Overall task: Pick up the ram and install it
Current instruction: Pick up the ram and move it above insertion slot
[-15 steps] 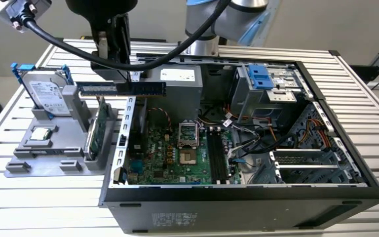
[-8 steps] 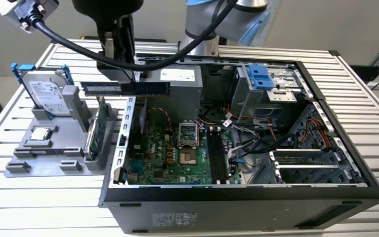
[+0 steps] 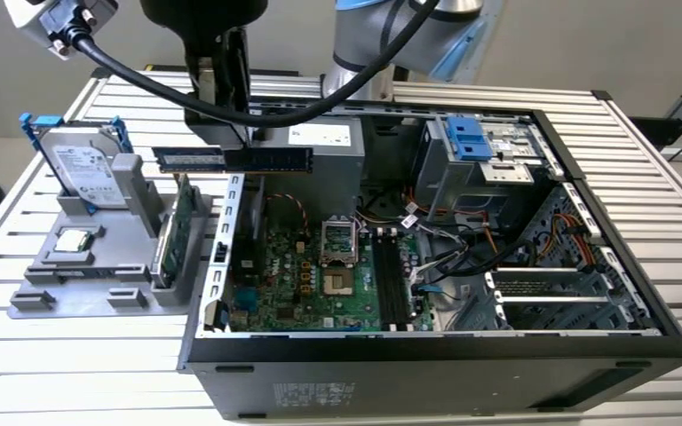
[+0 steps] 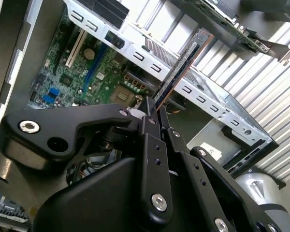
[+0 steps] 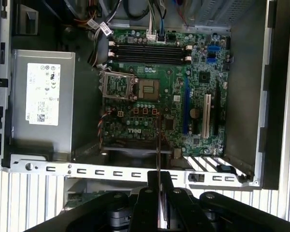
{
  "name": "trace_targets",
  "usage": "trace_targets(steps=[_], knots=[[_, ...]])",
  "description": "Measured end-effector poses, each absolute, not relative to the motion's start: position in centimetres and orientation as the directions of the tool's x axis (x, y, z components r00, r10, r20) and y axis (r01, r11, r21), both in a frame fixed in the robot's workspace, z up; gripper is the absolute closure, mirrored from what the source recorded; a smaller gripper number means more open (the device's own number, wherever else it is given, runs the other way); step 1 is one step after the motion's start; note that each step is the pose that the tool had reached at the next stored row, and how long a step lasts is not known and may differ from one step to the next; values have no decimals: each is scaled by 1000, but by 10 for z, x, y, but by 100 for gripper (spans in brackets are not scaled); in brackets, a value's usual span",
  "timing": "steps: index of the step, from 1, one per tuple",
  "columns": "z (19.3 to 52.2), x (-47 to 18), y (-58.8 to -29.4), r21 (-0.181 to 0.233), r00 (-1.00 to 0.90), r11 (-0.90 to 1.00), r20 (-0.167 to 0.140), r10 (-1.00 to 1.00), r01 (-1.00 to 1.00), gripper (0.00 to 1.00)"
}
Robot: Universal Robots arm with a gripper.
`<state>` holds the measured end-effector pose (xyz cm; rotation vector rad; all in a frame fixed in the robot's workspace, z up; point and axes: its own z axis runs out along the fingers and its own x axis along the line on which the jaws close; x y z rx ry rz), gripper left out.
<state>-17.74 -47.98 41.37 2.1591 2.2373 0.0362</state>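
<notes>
Pickup looks done; installation does not. In the exterior view, you have the gripper (image 3: 225, 151) pinched on the ram (image 3: 280, 160). The stick hangs level in the air above the open computer case (image 3: 436, 351), over the wall on the exterior view's left and near the grey power supply (image 3: 323, 138). The black memory slots (image 3: 389, 284) on the motherboard (image 3: 305, 280) lie well apart from it, lower and further toward the exterior view's right.

In the second wrist view, the gripper (image 4: 152, 108) is clamped on the ram (image 4: 183, 63), which runs edge-on away from the fingers (image 4: 152, 145), with the motherboard (image 4: 87, 72) far beneath.

In the first wrist view, you look straight down. The ram (image 5: 158, 145) is a thin line rising from the gripper (image 5: 158, 180), and the memory slots (image 5: 150, 52) sit at the far side of the board, beyond the processor socket (image 5: 147, 89). They appear unfilled, so carrying, aligning and seating all remain.
</notes>
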Motion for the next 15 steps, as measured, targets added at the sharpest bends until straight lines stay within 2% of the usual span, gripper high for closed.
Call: trace_targets(steps=[15], knots=[[414, -167, -480, 39, -35, 36, -7, 999, 999, 100]])
